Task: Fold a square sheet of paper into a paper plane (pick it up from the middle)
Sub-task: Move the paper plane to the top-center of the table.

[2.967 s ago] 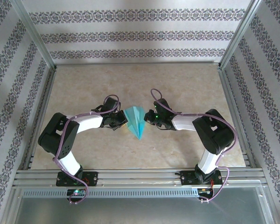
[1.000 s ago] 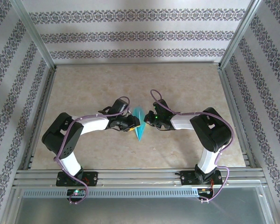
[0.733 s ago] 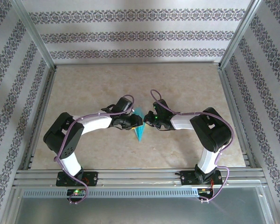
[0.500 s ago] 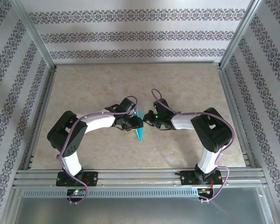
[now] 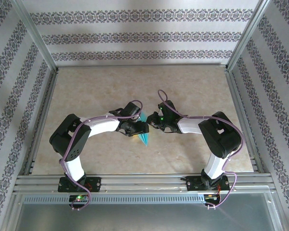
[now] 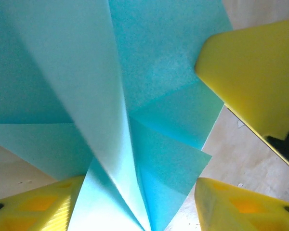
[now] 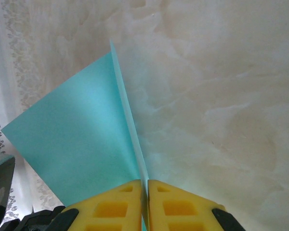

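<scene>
Sheet of paper (image 5: 145,139): thin matte teal, creased into a narrow pointed wedge with layered flaps. From overhead it is largely hidden between both grippers at the middle of the beige marbled worktop (image 5: 96,86). Right gripper (image 7: 145,183): yellow jaws clenched on the folded edge. Left gripper (image 6: 139,182): jaws released, straddling the flaps. Yellow block (image 6: 250,77): cropped in the left wrist view, possibly the right gripper's finger.

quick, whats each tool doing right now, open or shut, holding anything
left tool: open, fingers apart either side of the folded teal paper, not clamping it
right tool: closed on the paper's edge
</scene>
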Controlling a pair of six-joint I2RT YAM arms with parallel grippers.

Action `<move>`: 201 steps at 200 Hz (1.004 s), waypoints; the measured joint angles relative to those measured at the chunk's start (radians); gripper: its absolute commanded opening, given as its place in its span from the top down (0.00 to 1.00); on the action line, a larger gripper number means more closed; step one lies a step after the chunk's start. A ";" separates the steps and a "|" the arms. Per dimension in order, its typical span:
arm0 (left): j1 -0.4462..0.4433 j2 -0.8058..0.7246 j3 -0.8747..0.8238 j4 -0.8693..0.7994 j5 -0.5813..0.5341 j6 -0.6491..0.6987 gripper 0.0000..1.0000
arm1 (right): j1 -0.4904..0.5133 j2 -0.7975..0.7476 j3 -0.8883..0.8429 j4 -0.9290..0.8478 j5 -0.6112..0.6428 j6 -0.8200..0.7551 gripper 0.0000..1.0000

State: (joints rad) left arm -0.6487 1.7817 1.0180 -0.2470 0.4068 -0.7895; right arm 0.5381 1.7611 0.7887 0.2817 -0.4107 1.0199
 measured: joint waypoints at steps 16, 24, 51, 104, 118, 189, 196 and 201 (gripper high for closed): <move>0.000 0.000 0.000 0.000 0.000 0.001 0.36 | -0.006 0.000 -0.002 0.001 -0.003 0.003 0.88; 0.000 0.000 0.000 0.000 0.000 0.001 0.35 | -0.006 0.000 -0.004 0.002 -0.003 0.003 0.88; 0.000 0.000 0.000 0.001 -0.002 0.001 0.42 | -0.013 0.000 -0.006 0.004 -0.003 0.004 0.88; 0.000 0.000 0.008 -0.033 -0.040 0.000 0.60 | -0.013 0.000 -0.006 0.005 -0.003 0.003 0.86; 0.000 0.001 0.022 -0.053 -0.052 -0.003 0.62 | -0.013 0.000 -0.006 0.004 -0.003 0.003 0.86; 0.000 0.051 0.065 -0.087 -0.068 -0.027 0.79 | -0.013 -0.001 -0.006 0.003 -0.002 0.003 0.79; 0.000 0.058 0.067 -0.088 -0.068 -0.030 0.81 | -0.013 -0.001 -0.006 0.003 -0.002 0.003 0.78; 0.000 0.061 0.068 -0.090 -0.068 -0.030 0.83 | -0.013 -0.002 -0.006 0.003 -0.002 0.003 0.77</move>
State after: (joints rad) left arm -0.6487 1.8427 1.0863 -0.3374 0.3389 -0.8196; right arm 0.5255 1.7588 0.7822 0.2848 -0.4126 1.0229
